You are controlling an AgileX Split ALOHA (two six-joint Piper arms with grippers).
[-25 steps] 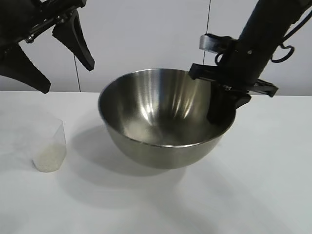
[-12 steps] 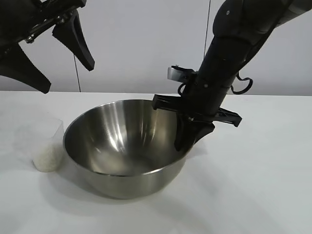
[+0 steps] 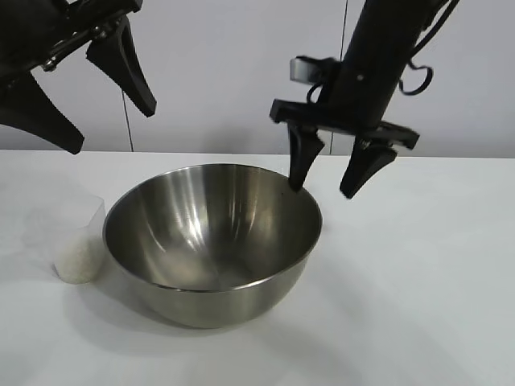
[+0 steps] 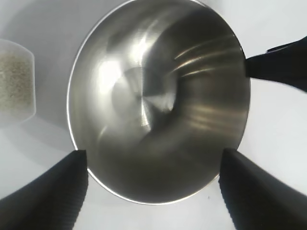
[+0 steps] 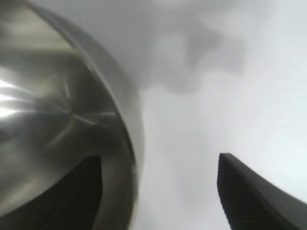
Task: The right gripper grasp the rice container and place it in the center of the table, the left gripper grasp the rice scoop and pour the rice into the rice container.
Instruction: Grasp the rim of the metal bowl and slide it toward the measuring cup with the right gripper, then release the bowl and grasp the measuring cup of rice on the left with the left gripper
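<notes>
Bowl stage looks done from where I sit: the rice container (image 3: 213, 241) rests on the table (image 3: 418, 305) roughly mid-frame in the exterior view, empty inside, nothing gripping it. My right gripper (image 3: 331, 181) hangs above the container's far right rim, fingers pointing down, jaws spread wide with one finger over the rim and the other outside it, holding nothing and clear of the steel as far as I can judge. The right wrist view agrees: rim curving past one finger, bare table under the other. Scoop stage not begun. The rice scoop (image 3: 79, 241) stands upright on the table just beside the container's left wall, close enough that I cannot tell whether they touch, with the rice (image 3: 76, 265) settled in its bottom. My left gripper (image 3: 80, 84) sits high at the upper left, tilted downward, jaws wide apart and empty; its wrist view looks straight down into the bowl, scoop at the edge. Left to do: grasp scoop, lift, pour into container.
</notes>
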